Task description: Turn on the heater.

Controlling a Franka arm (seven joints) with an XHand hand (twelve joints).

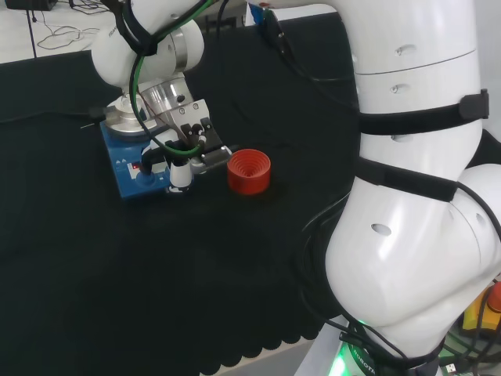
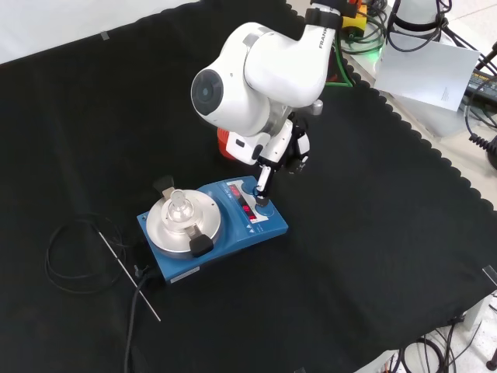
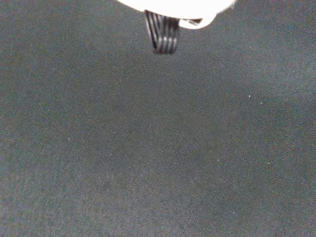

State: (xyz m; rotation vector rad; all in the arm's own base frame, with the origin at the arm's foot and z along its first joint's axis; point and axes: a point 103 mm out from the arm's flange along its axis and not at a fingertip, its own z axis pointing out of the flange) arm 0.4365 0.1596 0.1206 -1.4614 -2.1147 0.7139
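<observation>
1. Your hand (image 2: 289, 148) hangs over the control end of the heater (image 2: 212, 226), with one straight finger (image 2: 264, 180) reaching down to the front panel (image 2: 250, 208). From the front view its tip looks to be on or just above the panel; contact cannot be confirmed. The hand grasps nothing.
2. The heater is a blue box directly below the hand on the bench (image 2: 373, 256). Its round metal plate (image 2: 183, 223) lies beyond the fingertip, away from the palm, and carries a small clear glass piece (image 2: 179, 207).
3. A red ribbed ring (image 1: 249, 171) stands just beside the hand, on the side away from the heater.
4. A cord (image 2: 74, 256) runs out of the heater's far end and coils on the cloth, well apart from the hand.
5. Expect the heater to be stiff and fairly heavy, so it should stay put under a press. You need no hold on it: touch the switch with a fingertip only.
6. Press straight down. A sideways shove could jolt the plate, and the glass looks light, slippery and fragile.
</observation>
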